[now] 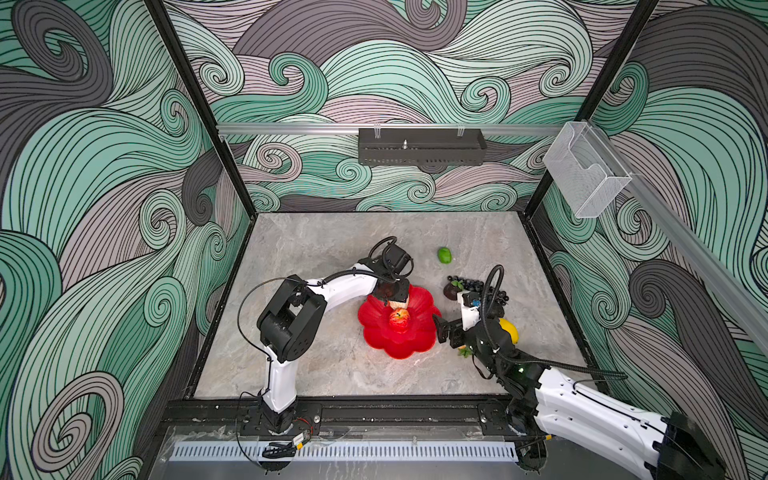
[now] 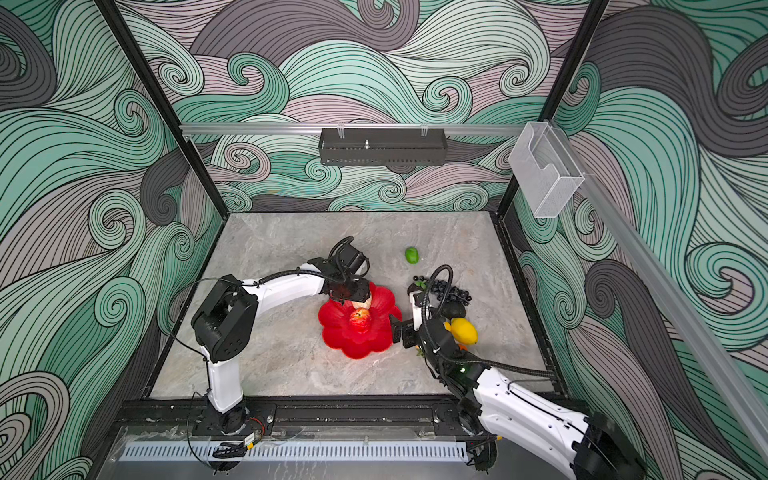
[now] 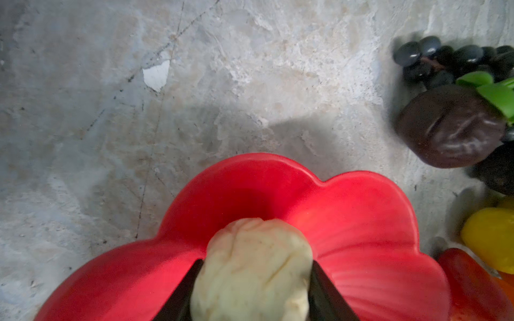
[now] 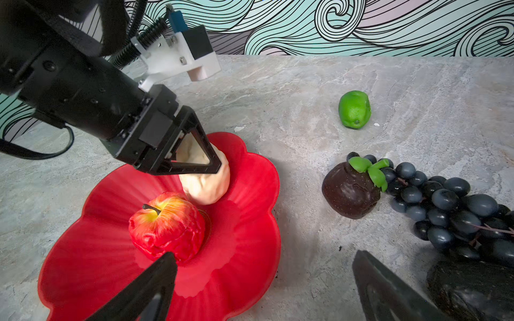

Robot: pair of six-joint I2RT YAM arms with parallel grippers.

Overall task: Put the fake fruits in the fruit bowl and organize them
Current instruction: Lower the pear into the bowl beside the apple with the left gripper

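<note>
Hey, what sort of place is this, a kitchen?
Probably a robot test cell, not a kitchen: a left arm and right arm mounted on a black frame rail, swirl-patterned panels boxing in a marble-look table, plastic apple in a red fruit bowl.

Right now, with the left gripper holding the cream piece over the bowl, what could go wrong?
Once released, the cream piece may roll down the sloping fruit bowl into the apple. The open right gripper hangs at the bowl's rim near the left gripper; either arm moving could bump the other or shove the bowl.
</note>
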